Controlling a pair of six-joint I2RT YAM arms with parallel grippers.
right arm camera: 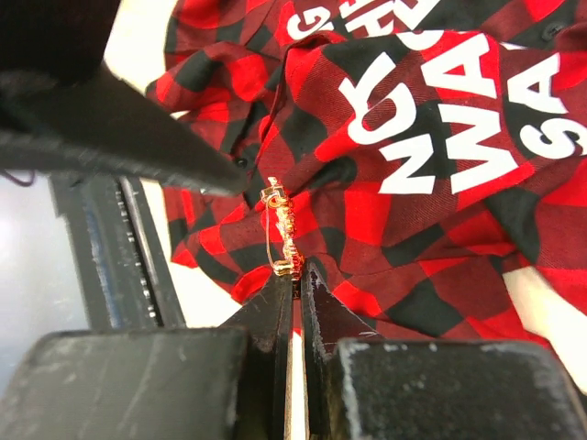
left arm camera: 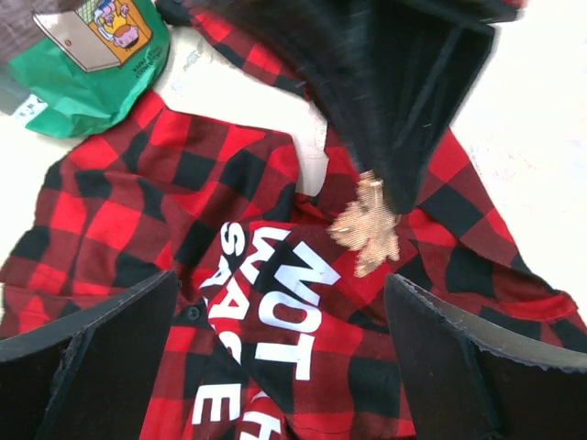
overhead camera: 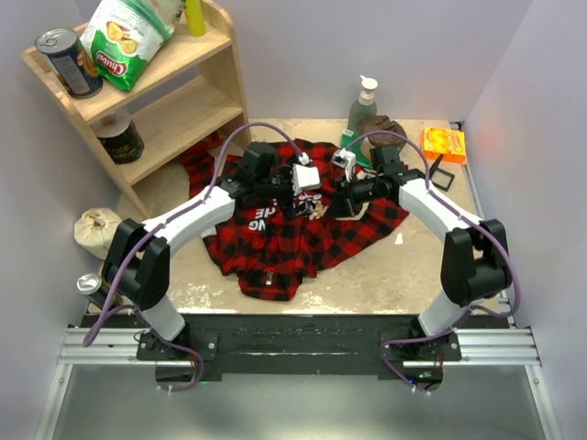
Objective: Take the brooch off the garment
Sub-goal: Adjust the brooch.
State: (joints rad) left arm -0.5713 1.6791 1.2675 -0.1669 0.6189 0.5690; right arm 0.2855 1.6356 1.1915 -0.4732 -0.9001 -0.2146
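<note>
The garment, a red-and-black plaid shirt, lies crumpled in the middle of the table, its white letters facing up. The brooch, a tiny gold piece, stands on edge against the cloth. My right gripper is shut on its lower end. Whether its pin still goes through the fabric I cannot tell. In the left wrist view the brooch sits just under the right gripper's dark fingers. My left gripper hangs open over the letters, holding nothing. From above, both grippers meet over the shirt.
A wooden shelf with a chips bag and cans stands at the back left. A soap bottle, a brown cloth lump and an orange box line the back. A green packet lies by the shirt, a beige sack at left.
</note>
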